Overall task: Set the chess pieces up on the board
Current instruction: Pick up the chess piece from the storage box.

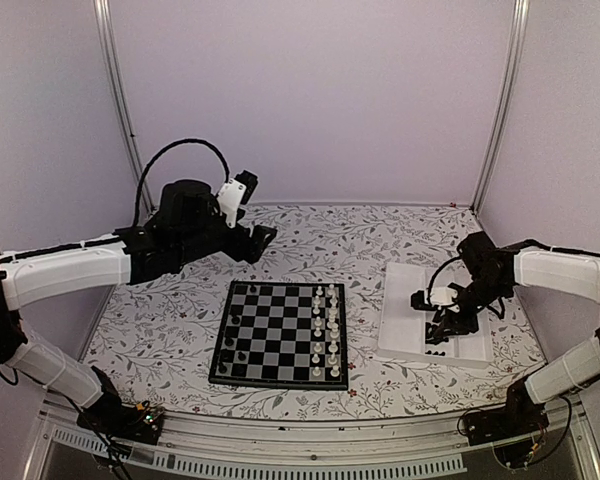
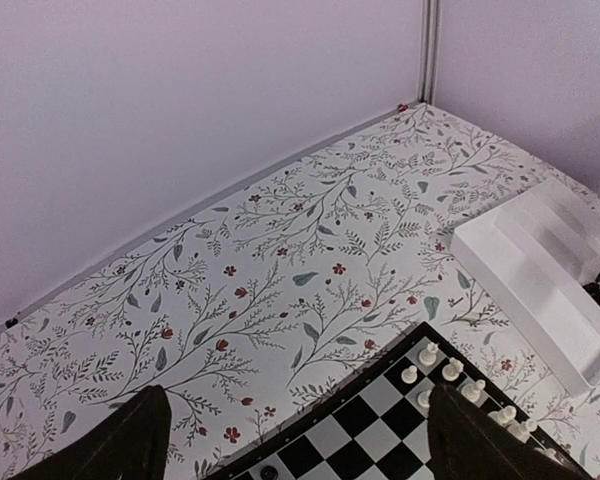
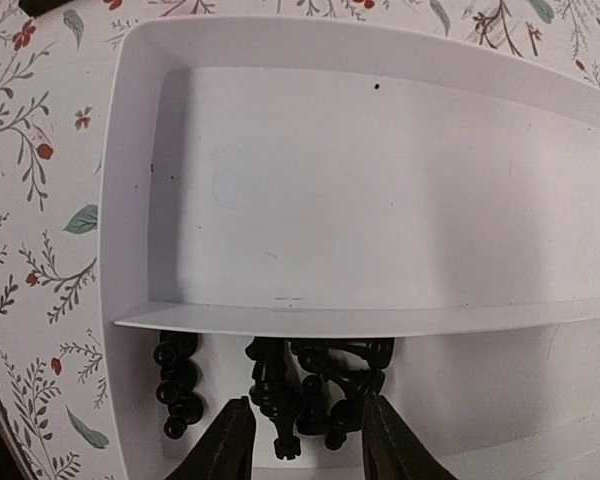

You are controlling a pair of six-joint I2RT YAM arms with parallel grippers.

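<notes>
Several black pieces in tray straddled by half-closed right gripper, hold unclear; left gripper wide open, empty, near board.

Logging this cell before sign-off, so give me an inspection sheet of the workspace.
Surface: floral table cover.
Job's things: board centred; few black chess pieces along the board's left side, more in the white tray's near end; white pieces on the board's right side.
Clutter: nothing seen.
Grippers: left gripper open, raised beyond the board; right gripper in the tray, straddling black pieces.
Cables: black cable looped above left arm.
Surroundings: pale walls, metal posts.
</notes>
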